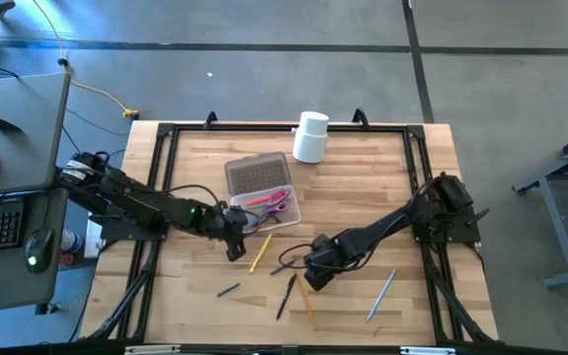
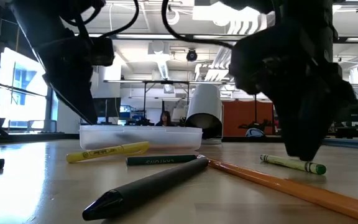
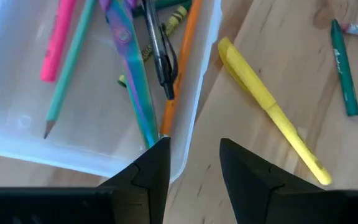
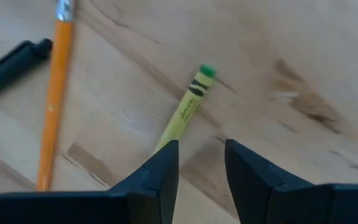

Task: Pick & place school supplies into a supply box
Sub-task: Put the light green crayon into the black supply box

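Observation:
The clear supply box (image 1: 282, 212) lies open with its grey lid (image 1: 256, 173) folded back. In it are purple scissors (image 3: 129, 68), a pink pen, a green pencil, an orange pencil and a black clip. My left gripper (image 3: 194, 162) is open and hovers over the box's near corner (image 3: 182, 158), beside the yellow highlighter (image 3: 272, 112). My right gripper (image 4: 201, 162) is open and low over the table. A yellow-green crayon (image 4: 188, 109) lies ahead of it, the crayon's near end passing under one fingertip (image 4: 163, 158). My right gripper points down at the near end of the yellow-green crayon (image 4: 169, 137), which lies flat on the table. One finger hides that end, so I cannot tell whether it touches.
On the table lie an orange pencil (image 1: 306, 296), a black pen (image 1: 286, 296), a dark green crayon (image 1: 227, 290) and a silver pen (image 1: 381, 296). A white cylinder (image 1: 311, 136) stands behind the box. A black frame (image 1: 166, 133) rims the table.

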### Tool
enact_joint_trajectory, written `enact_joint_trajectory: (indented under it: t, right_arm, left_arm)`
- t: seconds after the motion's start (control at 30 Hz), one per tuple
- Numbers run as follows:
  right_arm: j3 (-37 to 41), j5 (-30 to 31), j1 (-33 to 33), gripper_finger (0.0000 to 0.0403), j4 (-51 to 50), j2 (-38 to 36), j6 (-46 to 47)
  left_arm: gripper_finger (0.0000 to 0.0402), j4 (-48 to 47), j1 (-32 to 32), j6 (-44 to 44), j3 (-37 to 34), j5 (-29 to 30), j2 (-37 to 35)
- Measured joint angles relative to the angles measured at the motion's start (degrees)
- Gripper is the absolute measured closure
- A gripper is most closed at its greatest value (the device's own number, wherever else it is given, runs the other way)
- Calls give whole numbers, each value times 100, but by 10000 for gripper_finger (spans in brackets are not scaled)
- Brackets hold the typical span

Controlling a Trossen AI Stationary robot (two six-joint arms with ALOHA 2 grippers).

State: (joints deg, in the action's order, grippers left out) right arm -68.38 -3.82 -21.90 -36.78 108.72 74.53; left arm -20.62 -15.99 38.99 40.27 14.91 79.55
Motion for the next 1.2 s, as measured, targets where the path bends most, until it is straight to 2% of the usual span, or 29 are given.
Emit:
enact_joint_trajectory:
  t: [0.1, 0.3, 0.5, 0.8, 1.2]
  right_arm:
    - [-2, -128, 1, 289, 250, 73, -23]
    - [-2, -15, -38, 289, 382, 51, 27]
    - [-2, 90, -21, 289, 611, 46, 103]
    - [-2, 410, 296, 289, 1044, 46, -388]
    - [-2, 119, 312, 289, 938, 53, -759]
  left_arm:
    - [229, 6, 163, -160, 0, -235, 0]
    - [229, 2, 379, -334, 0, -276, 0]
    - [229, 15, 371, -447, 0, -404, 0]
    - [229, 124, 371, -427, 4, -457, 2]
    - [229, 120, 360, -253, 4, -694, 4]
